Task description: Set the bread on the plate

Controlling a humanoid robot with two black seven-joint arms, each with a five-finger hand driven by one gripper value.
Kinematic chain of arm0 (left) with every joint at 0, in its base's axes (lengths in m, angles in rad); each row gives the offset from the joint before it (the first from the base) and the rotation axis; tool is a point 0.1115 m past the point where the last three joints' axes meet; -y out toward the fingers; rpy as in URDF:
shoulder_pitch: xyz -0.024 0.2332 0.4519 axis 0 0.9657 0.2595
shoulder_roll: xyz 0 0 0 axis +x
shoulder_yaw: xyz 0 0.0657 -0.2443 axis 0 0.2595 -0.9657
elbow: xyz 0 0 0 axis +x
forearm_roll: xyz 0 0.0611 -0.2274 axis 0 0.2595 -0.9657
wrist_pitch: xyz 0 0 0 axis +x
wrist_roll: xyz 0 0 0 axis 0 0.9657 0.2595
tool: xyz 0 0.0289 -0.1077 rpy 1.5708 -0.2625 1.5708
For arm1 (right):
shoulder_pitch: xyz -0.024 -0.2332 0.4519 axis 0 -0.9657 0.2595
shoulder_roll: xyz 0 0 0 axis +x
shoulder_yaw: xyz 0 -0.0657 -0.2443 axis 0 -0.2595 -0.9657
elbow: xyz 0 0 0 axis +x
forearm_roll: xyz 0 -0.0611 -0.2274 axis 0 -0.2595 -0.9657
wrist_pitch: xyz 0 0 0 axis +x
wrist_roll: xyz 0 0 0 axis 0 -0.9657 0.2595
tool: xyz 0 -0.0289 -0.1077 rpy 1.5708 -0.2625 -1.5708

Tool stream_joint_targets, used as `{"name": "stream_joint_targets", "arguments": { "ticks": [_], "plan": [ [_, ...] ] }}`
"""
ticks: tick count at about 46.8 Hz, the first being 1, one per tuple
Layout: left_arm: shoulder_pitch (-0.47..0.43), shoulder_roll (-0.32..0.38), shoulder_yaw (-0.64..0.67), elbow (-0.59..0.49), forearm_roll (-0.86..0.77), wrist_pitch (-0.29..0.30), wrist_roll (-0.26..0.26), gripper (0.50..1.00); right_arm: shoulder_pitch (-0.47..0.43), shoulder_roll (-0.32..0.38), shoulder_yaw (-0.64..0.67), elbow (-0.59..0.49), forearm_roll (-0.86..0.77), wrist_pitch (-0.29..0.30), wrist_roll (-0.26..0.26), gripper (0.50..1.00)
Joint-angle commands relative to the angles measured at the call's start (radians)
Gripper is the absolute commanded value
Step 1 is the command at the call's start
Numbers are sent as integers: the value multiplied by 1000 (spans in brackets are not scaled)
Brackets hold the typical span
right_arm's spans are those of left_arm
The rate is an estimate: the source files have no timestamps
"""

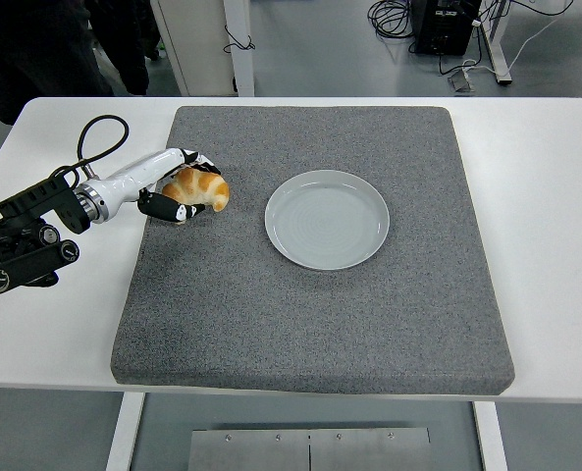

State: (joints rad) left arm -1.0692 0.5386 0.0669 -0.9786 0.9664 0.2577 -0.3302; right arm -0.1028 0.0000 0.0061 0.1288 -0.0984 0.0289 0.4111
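Observation:
A golden croissant-shaped bread is held at the left side of the grey mat. My left hand is shut on it, black fingers curled over its top and under its near side. The bread appears slightly raised off the mat. An empty pale grey plate lies on the mat to the right of the bread, about a bread's length away. The left arm comes in from the left edge over the white table. The right arm does not show.
The grey mat covers most of the white table. A black cable loops above the left forearm. A person in dark clothes stands at the top left behind the table.

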Motion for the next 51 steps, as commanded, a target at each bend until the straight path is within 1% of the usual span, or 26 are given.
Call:
{"name": "stream_joint_targets", "arguments": {
  "ticks": [1,8,15,31,41,51],
  "plan": [
    [-32,6,1,0,0,0,-10,500,0,0,0,0,-1,0,0,1000],
    [-83,52,4,0,3,-2,-16,500,0,0,0,0,-1,0,0,1000],
    [-133,61,11,-2,8,-5,-18,500,0,0,0,0,-1,-1,0,1000],
    [-218,104,16,-2,17,-14,-18,500,0,0,0,0,-1,0,0,1000],
    [-264,87,14,0,17,-15,-13,500,0,0,0,0,0,0,0,1000],
    [-344,11,44,9,17,-17,-9,500,0,0,0,0,-1,0,0,1000]
  ]
}}
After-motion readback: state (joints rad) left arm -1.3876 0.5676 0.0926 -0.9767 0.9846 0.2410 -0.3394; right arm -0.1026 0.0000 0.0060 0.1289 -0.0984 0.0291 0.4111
